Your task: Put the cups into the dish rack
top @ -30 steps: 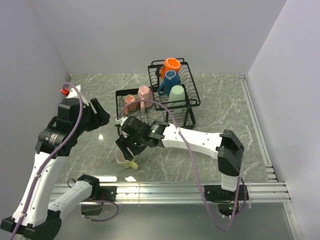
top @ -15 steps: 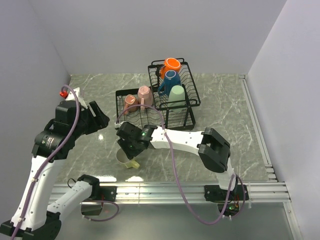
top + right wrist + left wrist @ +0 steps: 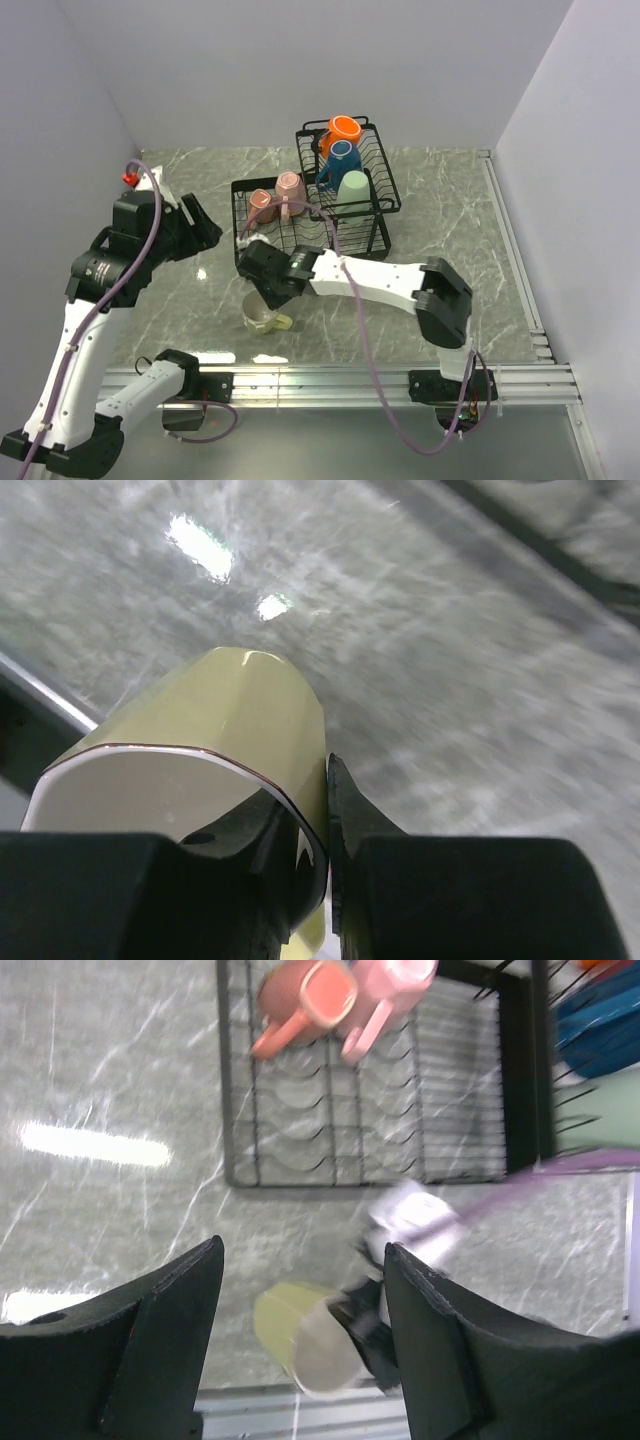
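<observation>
A yellow cup (image 3: 258,314) stands on the table just in front of the dish rack (image 3: 243,222). My right gripper (image 3: 270,296) is shut on its rim, one finger inside the pale interior and one outside against the yellow wall (image 3: 235,715). Orange (image 3: 344,128), blue (image 3: 343,156) and pale green (image 3: 353,188) cups sit in the upper basket. A pink cup (image 3: 290,185) and a salmon cup (image 3: 261,202) lie in the lower tray. My left gripper (image 3: 205,226) hovers open and empty to the left of the rack, and in its wrist view the yellow cup (image 3: 280,1325) shows below its fingers.
A metal rail (image 3: 330,382) runs along the table's near edge, close in front of the yellow cup. A purple cable (image 3: 545,1178) from the right arm crosses in front of the rack. White walls close in the left, back and right sides.
My right gripper has closed on the yellow cup's rim, and the cup has shifted slightly right. The left arm has drifted a little and stays open.
</observation>
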### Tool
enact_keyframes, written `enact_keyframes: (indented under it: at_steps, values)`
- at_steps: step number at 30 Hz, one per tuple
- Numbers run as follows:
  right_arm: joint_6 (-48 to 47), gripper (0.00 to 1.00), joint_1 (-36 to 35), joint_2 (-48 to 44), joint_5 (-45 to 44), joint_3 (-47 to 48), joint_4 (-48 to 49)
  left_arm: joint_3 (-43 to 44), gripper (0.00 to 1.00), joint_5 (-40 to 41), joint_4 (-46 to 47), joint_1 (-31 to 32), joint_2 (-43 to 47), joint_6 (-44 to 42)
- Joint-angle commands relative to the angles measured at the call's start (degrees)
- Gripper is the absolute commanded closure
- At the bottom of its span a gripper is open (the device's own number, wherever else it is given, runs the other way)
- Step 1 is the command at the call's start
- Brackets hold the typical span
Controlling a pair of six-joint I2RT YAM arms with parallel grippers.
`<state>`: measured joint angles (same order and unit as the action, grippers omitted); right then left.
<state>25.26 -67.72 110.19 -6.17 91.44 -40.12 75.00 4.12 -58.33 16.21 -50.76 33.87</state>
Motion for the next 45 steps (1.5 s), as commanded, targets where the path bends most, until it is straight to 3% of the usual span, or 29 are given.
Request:
enact_keyframes:
  at_steps: [1, 6, 9, 11, 16, 17, 21, 22, 25, 29, 37, 45]
  values:
    - [0.8, 1.00, 0.9, -14.0, -5.7, 9.4, -0.6, 5.9, 0.30, -1.0, 1.7, -0.1, -0.7, -0.4]
    - [0.8, 1.00, 3.8, -19.6, -8.7, 19.0, -6.2, 13.0, 0.30, -2.3, 2.6, -0.1, -2.8, -1.4]
    - [2.3, 1.00, 8.6, -22.3, -5.4, 23.9, -7.9, 15.5, 0.30, -8.1, 7.1, -0.1, -2.9, -2.9]
    - [5.0, 1.00, 15.3, -24.7, -1.2, 24.2, -7.5, 15.4, 0.30, -16.5, 11.5, -0.1, -1.6, -3.5]
    - [9.5, 1.00, 27.7, -29.7, 10.2, 23.3, -5.2, 6.1, 0.28, -35.4, 36.4, -0.1, 2.9, 2.7]
    - [10.2, 1.00, 31.3, -30.3, 12.0, 22.8, -3.4, 4.2, 0.27, -41.7, 40.9, -0.1, 3.2, 6.5]
    - [16.4, 1.00, 37.7, -34.8, 22.1, 15.1, 4.9, -5.5, 0.27, -52.0, 59.8, -0.1, 2.0, 17.9]
    - [17.9, 1.00, 38.5, -36.3, 23.7, 13.6, 8.8, -6.9, 0.27, -53.3, 68.0, -0.1, 1.8, 20.1]
    - [24.7, 1.00, 40.7, -39.0, 31.2, 7.1, 15.4, -11.4, 0.27, -55.7, 76.6, -0.1, 0.7, 26.4]
    - [34.8, 1.00, 41.3, -41.9, 37.5, -2.3, 32.9, -14.1, 0.29, -56.6, 87.0, 0.4, -2.4, 31.5]
    - [51.0, 1.00, 41.3, -43.1, 42.0, -14.1, 54.8, -11.2, 0.32, -52.6, 81.3, 5.8, -7.4, 25.0]
    - [54.5, 1.00, 40.8, -42.2, 42.0, -15.0, 59.8, -9.8, 0.33, -47.8, 79.2, 9.8, -9.2, 21.0]
